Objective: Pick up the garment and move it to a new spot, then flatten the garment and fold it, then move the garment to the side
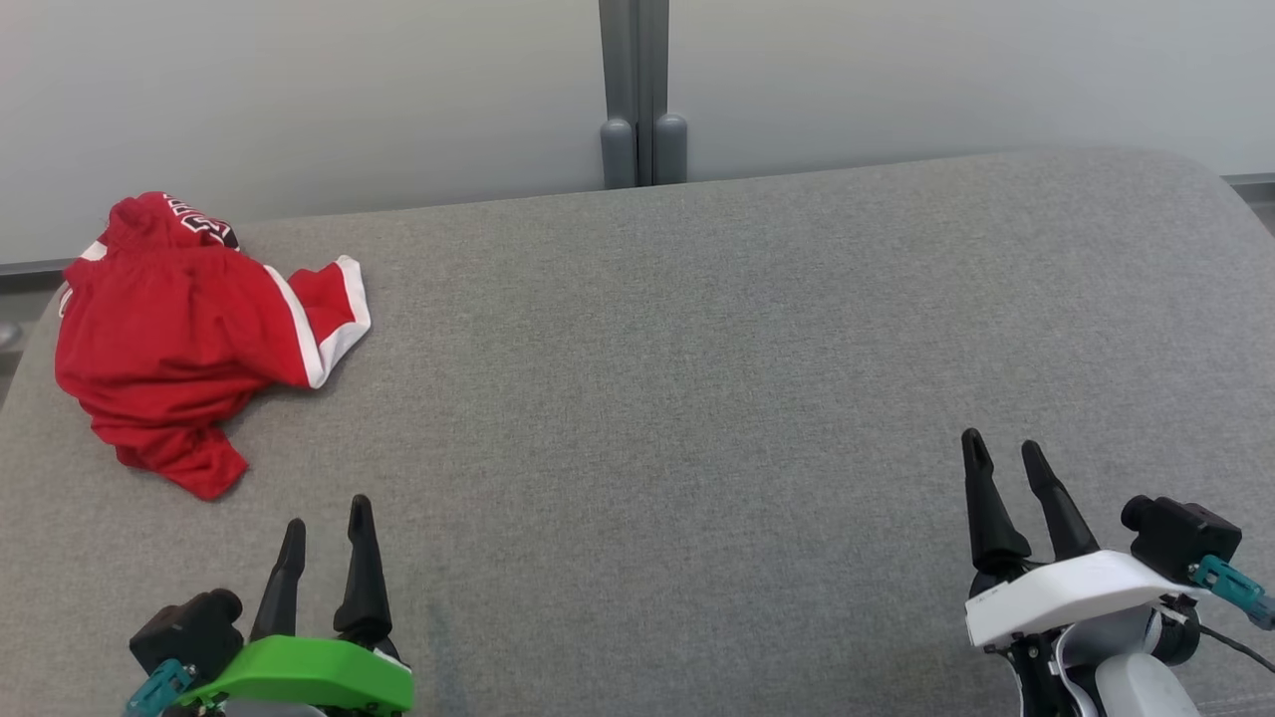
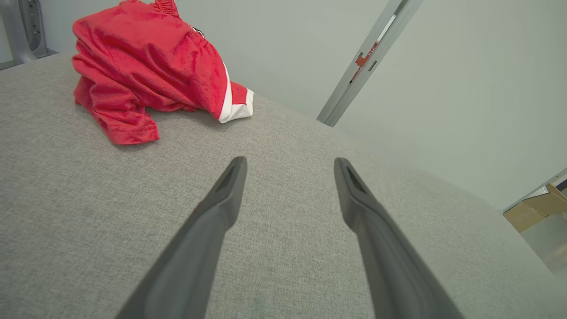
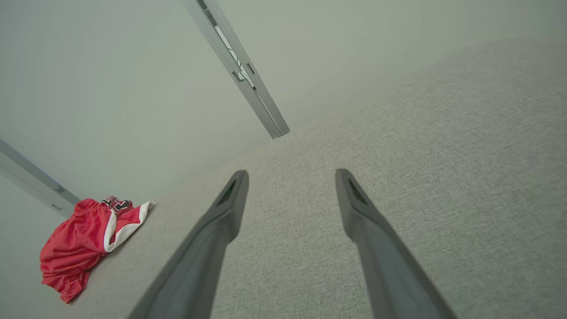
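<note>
A broad grey fabric-covered surface (image 1: 697, 398) spreads out before me, backed by a pale wall (image 1: 299, 100) with a grey upright post (image 1: 642, 90) at its middle. At the far left corner of that surface lies the garment (image 1: 169, 339), red with white trim and some dark lettering near its top edge. It is heaped in a crumpled mound, with one trimmed hem flopped out toward the middle and a red flap trailing toward me. Nothing touches it. My left gripper (image 1: 327, 513) hovers at the near left, its two dark fingers spread apart and empty, near the heap but clear of it. My right gripper (image 1: 1001, 443) sits at the near right, fingers likewise parted and empty, well apart from the cloth. I judge this to be the very first step: the pickup is not yet begun, and flattening, folding and setting aside all lie ahead. The next move, as I see it, calls for my left arm to reach forward and a little left, come down on a raised fold, and close on enough cloth to carry the heap toward the open middle.
</note>
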Controlling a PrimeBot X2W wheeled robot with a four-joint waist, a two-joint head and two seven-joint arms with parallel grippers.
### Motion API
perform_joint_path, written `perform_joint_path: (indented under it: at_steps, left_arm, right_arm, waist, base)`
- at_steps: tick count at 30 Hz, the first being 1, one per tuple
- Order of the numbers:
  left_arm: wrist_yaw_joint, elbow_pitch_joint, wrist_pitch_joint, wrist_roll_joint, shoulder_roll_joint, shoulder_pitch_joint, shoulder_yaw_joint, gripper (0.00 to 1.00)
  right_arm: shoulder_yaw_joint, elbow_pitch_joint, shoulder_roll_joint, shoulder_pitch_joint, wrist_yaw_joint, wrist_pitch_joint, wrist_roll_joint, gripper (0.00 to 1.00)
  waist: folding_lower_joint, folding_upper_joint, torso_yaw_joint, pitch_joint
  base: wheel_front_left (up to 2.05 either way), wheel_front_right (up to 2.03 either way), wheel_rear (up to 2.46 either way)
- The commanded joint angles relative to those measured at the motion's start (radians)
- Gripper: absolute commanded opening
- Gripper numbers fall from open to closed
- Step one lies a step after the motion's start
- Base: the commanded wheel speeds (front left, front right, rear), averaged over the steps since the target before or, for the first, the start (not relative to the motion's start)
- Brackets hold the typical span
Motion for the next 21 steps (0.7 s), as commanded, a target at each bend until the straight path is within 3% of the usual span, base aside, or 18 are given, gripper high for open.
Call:
perform_joint_path:
  at_steps: [1,21]
  left_arm:
    - [0.005,-0.003,-0.010,0.024,0.008,0.008,-0.003,1.00]
    - [0.018,0.016,-0.058,0.191,0.010,0.024,-0.004,1.00]
  right_arm:
    - [0.002,-0.005,-0.005,0.000,0.000,-0.011,-0.031,1.00]
    - [0.014,0.000,-0.007,0.007,0.000,-0.059,-0.228,1.00]
  waist:
    - [0.0000,0.0000,0.000,0.000]
    - [0.0000,0.0000,0.002,-0.001]
  base:
    - [0.00,0.00,0.00]
    - [0.00,0.00,0.00]
